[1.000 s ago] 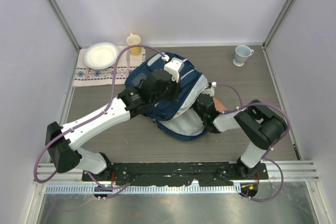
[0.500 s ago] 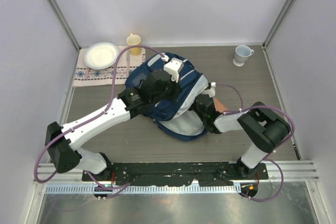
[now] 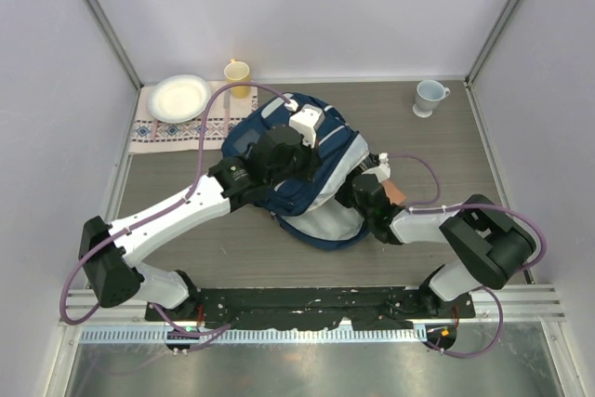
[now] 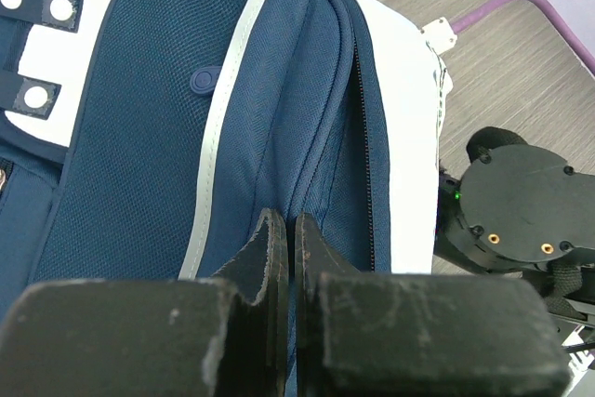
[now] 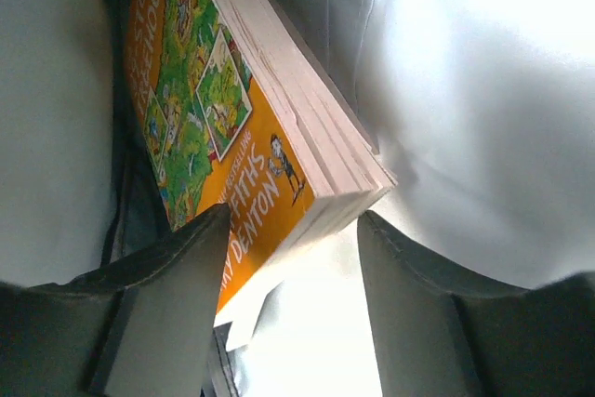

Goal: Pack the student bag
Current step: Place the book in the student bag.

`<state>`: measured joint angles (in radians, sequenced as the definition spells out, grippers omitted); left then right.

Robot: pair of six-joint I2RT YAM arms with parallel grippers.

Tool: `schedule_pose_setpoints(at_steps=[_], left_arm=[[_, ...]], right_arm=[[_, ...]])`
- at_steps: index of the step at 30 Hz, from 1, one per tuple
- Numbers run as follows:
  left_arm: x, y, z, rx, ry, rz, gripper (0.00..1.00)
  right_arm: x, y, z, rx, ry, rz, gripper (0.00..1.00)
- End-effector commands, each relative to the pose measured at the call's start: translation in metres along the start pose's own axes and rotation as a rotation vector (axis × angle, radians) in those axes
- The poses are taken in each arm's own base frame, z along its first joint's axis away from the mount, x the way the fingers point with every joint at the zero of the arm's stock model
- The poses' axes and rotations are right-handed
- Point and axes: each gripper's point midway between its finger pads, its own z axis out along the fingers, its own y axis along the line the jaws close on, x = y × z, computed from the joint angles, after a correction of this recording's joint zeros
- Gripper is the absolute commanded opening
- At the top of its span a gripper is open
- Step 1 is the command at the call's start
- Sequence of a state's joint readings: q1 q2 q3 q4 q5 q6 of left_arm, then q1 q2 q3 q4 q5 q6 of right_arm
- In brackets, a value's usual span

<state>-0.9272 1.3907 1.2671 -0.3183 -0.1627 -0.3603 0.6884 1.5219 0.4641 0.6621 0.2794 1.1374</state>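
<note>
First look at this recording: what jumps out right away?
The navy student bag dominates the middle of the table. In the left wrist view, the left fingers are pinched shut on its fabric beside the zipper. In the right wrist view, a bright orange book lies between the right fingers against pale lining.

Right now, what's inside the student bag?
An orange paperback book with a green illustrated cover, against pale lining, just beyond the open right claw. Anything deeper in the student bag is covered by book and fabric.
</note>
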Motion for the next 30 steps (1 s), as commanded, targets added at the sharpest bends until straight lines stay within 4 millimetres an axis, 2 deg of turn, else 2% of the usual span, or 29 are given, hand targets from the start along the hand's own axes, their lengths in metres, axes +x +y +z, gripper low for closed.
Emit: schedule_pose_setpoints(at_steps=[1, 4, 6, 8, 15, 17, 19, 20, 21, 22, 24, 27, 28, 30], left_arm=[[-0.072, -0.021, -0.028, 0.096, -0.246, -0.067, 0.0], [-0.071, -0.02, -0.028, 0.095, -0.246, -0.07, 0.0], [-0.071, -0.02, -0.028, 0.096, -0.244, -0.07, 0.0], [-0.07, -0.02, -0.028, 0.095, -0.243, -0.07, 0.0], [-0.065, -0.021, -0.025, 0.099, -0.229, -0.078, 0.0], [-0.064, -0.022, -0.024, 0.103, -0.226, -0.081, 0.0], [-0.063, -0.021, -0.023, 0.101, -0.224, -0.081, 0.0], [-0.062, -0.021, -0.023, 0.098, -0.221, -0.079, 0.0], [-0.062, -0.02, -0.023, 0.095, -0.221, -0.081, 0.0], [-0.062, -0.019, -0.023, 0.092, -0.222, -0.081, 0.0], [-0.059, -0.018, -0.023, 0.086, -0.217, -0.082, 0.0], [-0.055, -0.015, -0.022, 0.075, -0.21, -0.084, 0.0], [-0.053, -0.013, -0.021, 0.068, -0.207, -0.084, 0.0], [-0.051, -0.012, -0.019, 0.065, -0.202, -0.086, 0.0]], right_arm=[[-0.013, 0.006, -0.01, -0.02, -0.057, 0.005, 0.4], [-0.015, 0.015, -0.011, -0.045, -0.058, 0.009, 0.13], [-0.016, 0.027, -0.01, -0.084, -0.054, 0.005, 0.06], [-0.018, 0.037, -0.008, -0.113, -0.054, 0.002, 0.01], [-0.022, 0.068, 0.008, -0.191, -0.066, 0.011, 0.01], [-0.015, 0.068, 0.015, -0.195, -0.045, 0.015, 0.01], [-0.01, 0.067, 0.021, -0.188, -0.031, 0.015, 0.06], [-0.009, 0.063, 0.021, -0.189, -0.03, 0.027, 0.12], [-0.009, 0.058, 0.02, -0.178, -0.031, 0.031, 0.24], [-0.013, 0.057, 0.017, -0.18, -0.047, 0.039, 0.29], [-0.012, 0.041, 0.009, -0.154, -0.046, 0.03, 0.41], [-0.015, 0.031, -0.013, -0.146, -0.05, -0.003, 0.52], [-0.017, 0.026, -0.018, -0.134, -0.052, -0.018, 0.59], [-0.022, 0.028, -0.037, -0.167, -0.059, -0.042, 0.65]])
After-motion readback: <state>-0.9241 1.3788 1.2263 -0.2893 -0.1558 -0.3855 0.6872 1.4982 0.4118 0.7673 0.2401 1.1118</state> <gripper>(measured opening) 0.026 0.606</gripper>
